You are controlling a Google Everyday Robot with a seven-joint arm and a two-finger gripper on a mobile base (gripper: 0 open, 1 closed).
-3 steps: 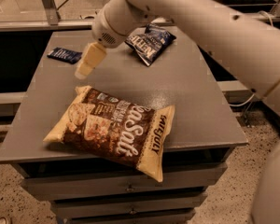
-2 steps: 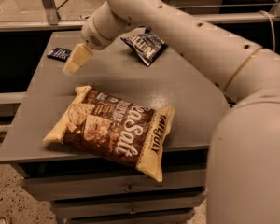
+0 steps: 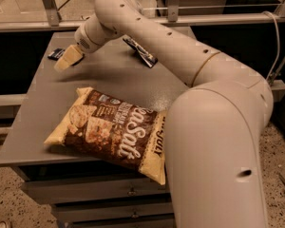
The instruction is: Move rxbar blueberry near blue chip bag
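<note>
**Gripper** [image 3: 65,61]: low over far-left corner of grey table [image 3: 109,77], just beside rxbar blueberry [image 3: 54,54]. Holding nothing; whether apart or together cannot be told.
**Bar:** flat at far-left corner, partly hidden behind gripper.
**Blue chip bag** [image 3: 143,56]: near middle of far edge, largely hidden by arm [image 3: 180,56], well apart from bar.
**Sea Salt bag** [image 3: 116,132]: at near edge.
**Handling (judged):** bar light, thin, fairly stiff, with slick wrapper. Best pinched across short width at mid-length, coming down from above to table surface.

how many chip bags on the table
2: Sea Salt bag at front, blue chip bag at back, partly behind the arm. Pincer is back-left, by the rxbar blueberry.
</note>
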